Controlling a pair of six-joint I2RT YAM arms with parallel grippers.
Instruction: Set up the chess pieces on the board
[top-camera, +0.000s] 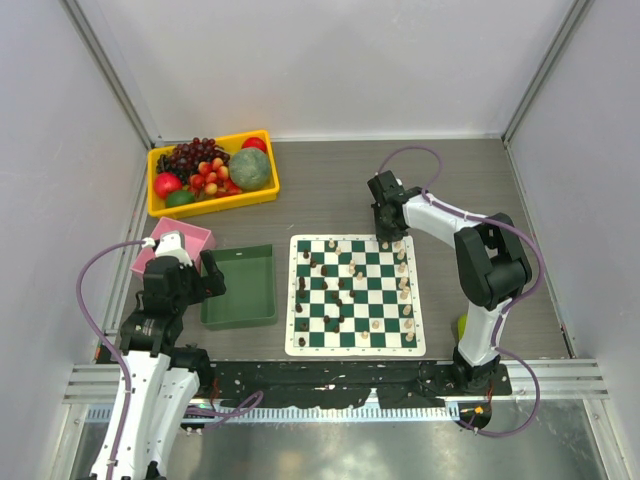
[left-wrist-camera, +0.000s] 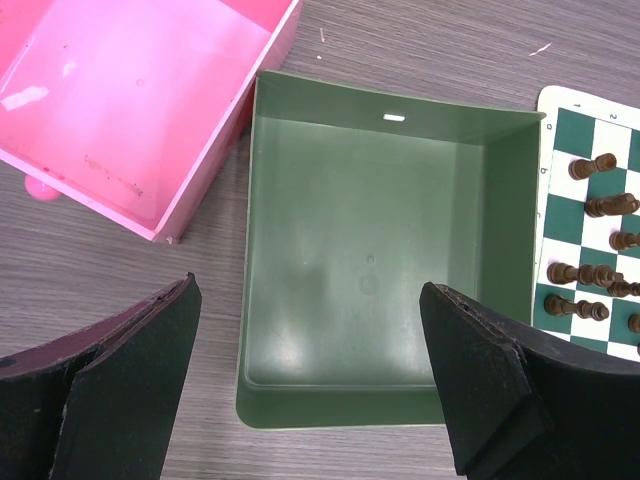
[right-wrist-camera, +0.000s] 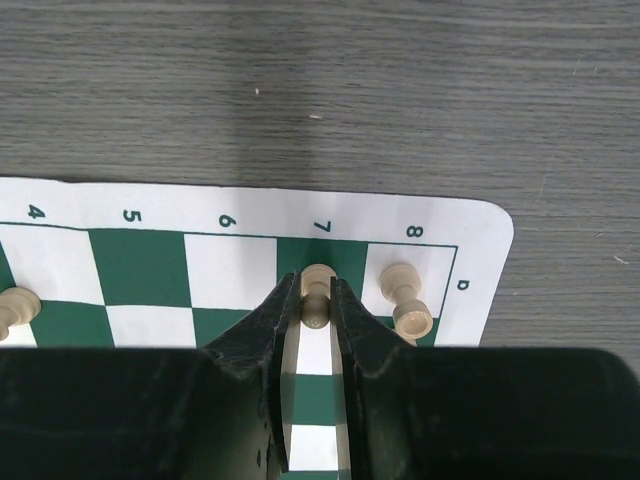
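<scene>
right jaws are narrow, pinched on a cream pawn (right-wrist-camera: 318, 292) from both sides, fingertips touching just under its head. The pawn is upright over the green square labelled 7 in the edge row of the board (right-wrist-camera: 150, 203). Its base shows just beyond the fingertips, but can't tell if it's seated or lifted. A cream rook (right-wrist-camera: 405, 297) is just beside it on the corner square labelled 8, upright and apart from the jaws. In the top view this is the board's far-right corner. More cream pieces (top-camera: 405, 290) run down the board's right edge, and dark pieces (top-camera: 312, 290) are scattered over its left half. left jaws are spread wide over the green tray (left-wrist-camera: 370, 260), just left of the board. The pink tray (left-wrist-camera: 120, 100) sits further left.
</scene>
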